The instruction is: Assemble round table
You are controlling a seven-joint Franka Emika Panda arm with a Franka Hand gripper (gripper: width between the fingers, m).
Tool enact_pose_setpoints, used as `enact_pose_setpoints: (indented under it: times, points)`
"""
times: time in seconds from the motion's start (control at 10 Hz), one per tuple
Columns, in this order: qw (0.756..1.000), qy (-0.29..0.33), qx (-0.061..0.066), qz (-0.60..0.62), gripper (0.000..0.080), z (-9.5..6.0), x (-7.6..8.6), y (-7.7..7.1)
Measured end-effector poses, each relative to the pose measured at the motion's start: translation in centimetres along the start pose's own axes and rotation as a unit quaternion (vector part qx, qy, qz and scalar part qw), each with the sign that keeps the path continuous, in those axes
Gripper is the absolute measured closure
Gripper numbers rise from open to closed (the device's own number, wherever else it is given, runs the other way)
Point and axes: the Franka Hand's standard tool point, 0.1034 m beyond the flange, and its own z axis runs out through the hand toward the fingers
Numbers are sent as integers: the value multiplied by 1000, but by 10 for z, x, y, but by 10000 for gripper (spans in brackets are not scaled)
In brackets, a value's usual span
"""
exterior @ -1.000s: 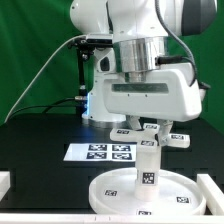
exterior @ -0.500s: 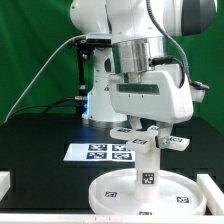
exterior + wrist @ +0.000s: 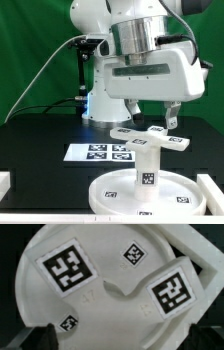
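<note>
3 white table parts are stacked near the front edge of the black table [image 3: 40, 140]: the large rimmed round disc [image 3: 118, 192] lies flat, the thick cylindrical leg [image 3: 147, 168] stands upright on its centre, and the cross-shaped foot piece [image 3: 150, 137] sits on top of the leg, roughly level. All 3 carry small black-and-white square tags. The gripper [image 3: 150, 112] hangs directly above the foot piece, fingers [image 3: 131, 108] spread apart and holding nothing, with the tips just above the cross arms and a visible gap to them. In the wrist view the foot piece [image 3: 150, 280] fills most of the frame with 2 large tags facing the camera, the disc [image 3: 60, 246] shows behind it, and 2 dark fingertips [image 3: 42, 336] sit at the frame edge, well apart, clear of the part. The marker board [image 3: 100, 152] lies flat on the table just behind the disc, toward the exterior view's left. 1 green backdrop [image 3: 30, 50] stands behind the arm. White rails [image 3: 8, 182] sit at the front corners of the table.
</note>
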Motion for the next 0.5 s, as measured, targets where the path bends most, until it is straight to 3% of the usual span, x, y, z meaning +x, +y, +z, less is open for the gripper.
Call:
enact_pose_setpoints:
  times: [0.3, 0.5]
  points:
    - [979, -20, -29, -200, 151, 5, -13, -6]
    - [964, -21, -29, -265, 151, 6, -13, -6]
